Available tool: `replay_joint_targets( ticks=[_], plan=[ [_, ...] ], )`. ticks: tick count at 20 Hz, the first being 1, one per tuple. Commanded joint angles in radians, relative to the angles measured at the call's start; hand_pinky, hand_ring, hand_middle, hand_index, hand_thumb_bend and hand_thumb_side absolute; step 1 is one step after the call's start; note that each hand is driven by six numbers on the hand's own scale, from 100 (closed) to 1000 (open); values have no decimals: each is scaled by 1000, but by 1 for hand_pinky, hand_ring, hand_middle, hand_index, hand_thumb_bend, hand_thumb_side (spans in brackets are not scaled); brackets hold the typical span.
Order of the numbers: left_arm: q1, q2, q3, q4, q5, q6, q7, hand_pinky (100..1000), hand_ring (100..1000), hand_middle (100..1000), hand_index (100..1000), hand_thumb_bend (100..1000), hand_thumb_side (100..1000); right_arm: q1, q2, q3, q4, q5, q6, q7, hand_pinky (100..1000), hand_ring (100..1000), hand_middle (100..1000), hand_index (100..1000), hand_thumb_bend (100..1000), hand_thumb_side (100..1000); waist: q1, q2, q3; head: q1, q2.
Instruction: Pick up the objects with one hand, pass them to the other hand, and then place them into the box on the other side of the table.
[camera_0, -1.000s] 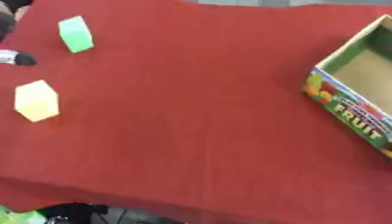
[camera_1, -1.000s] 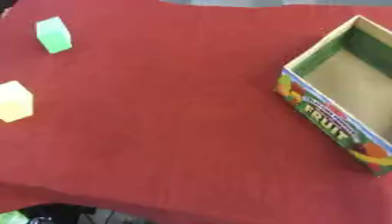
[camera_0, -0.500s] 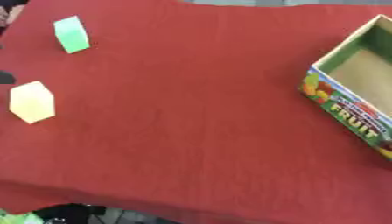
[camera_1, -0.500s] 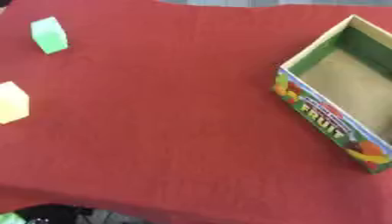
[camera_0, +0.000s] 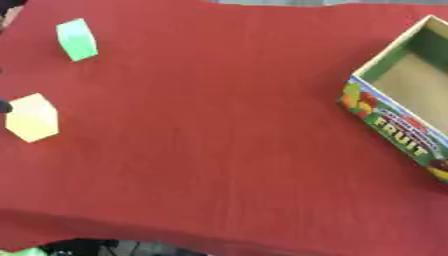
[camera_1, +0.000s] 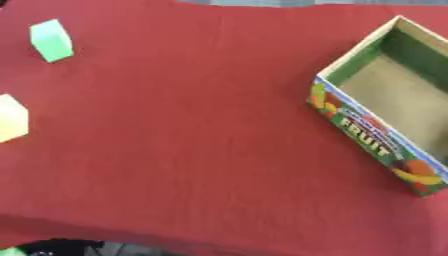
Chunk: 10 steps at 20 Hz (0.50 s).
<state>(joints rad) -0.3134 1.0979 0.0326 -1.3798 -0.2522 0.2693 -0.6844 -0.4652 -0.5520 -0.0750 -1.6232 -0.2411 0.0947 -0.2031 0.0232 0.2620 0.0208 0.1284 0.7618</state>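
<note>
At the left edge a dark bit of the left hand (camera_0: 4, 106) shows just beside the yellow block (camera_0: 32, 118); whether its fingers are open or curled cannot be told. The green block (camera_0: 77, 39) lies farther back on the red cloth (camera_0: 210, 125), and the box (camera_1: 385, 102) sits open, well apart at the right.

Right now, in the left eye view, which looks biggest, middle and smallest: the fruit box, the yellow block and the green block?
1. Fruit box, by far the largest.
2. Yellow block; it sits nearer the camera.
3. Green block, the smallest.
</note>
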Motion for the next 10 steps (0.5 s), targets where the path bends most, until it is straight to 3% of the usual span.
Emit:
replay_joint_targets(
  ticks=[1, 10],
  plan=[
    [-16, 26, -3, 3, -63, 2, -14, 901, 894, 814, 836, 823, 276, -8, -21, -4, -20, 7, -2, 5, 797, 803, 781, 812, 396, 353, 0, -13, 0, 7, -3],
    [-18, -9, -42, 21, -113, -12, -61, 899, 898, 815, 823, 768, 217, -7, -11, -4, -18, 8, 0, 7, 797, 802, 780, 812, 396, 354, -1, -8, -2, 15, -1]
  ],
)
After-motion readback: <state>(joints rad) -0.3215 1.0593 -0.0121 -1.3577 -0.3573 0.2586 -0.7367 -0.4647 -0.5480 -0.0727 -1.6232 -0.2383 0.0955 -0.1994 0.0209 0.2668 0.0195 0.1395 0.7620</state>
